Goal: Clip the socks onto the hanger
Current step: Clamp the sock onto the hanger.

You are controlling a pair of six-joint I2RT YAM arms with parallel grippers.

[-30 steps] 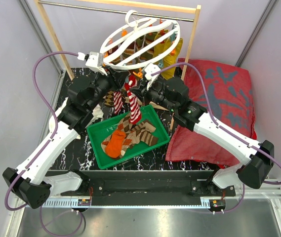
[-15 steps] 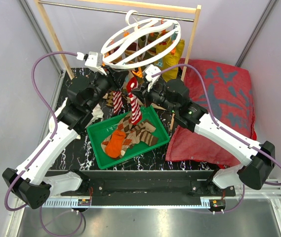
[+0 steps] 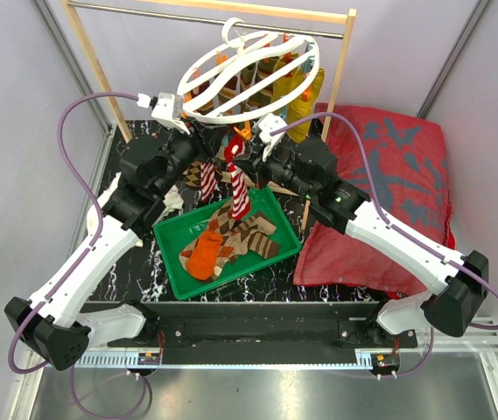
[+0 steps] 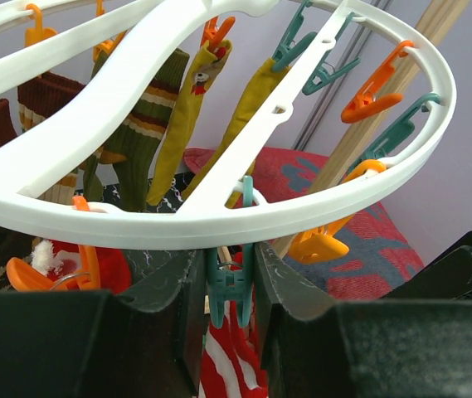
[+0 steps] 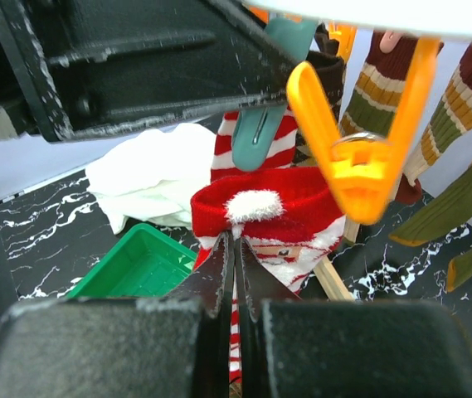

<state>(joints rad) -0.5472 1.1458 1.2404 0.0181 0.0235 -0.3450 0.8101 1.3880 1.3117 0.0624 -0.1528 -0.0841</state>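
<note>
Left gripper (image 4: 229, 265): it is clamping its two fingers on a teal clip at the near rim of the hanger. Judging by the grip, it is pinching the clip's handles so that the mouth below can take a sock.
Teal clip (image 4: 231, 292): it is hanging from the white ring, upright between the fingers. From the right wrist view I cannot tell how wide its mouth is standing.
Green tray (image 3: 166, 262): it is lying on the marbled table under both arms, holding the orange sock (image 3: 203, 258) and the argyle socks (image 3: 253, 236) that are waiting their turn.
Hanger (image 4: 219, 224): it is hanging by its hook from the rack rod and tilting toward the arms.
Striped sock (image 5: 256, 224): it is dangling with its red cuff and white pompom uppermost, just below the teal clip and not yet inside it.
Right gripper (image 5: 234, 259): its jaws are closing tight on the sock just under the cuff, presenting the top edge to the clip.
Olive-yellow socks (image 4: 194, 116): they are hanging from clips at the far side, already done.
</note>
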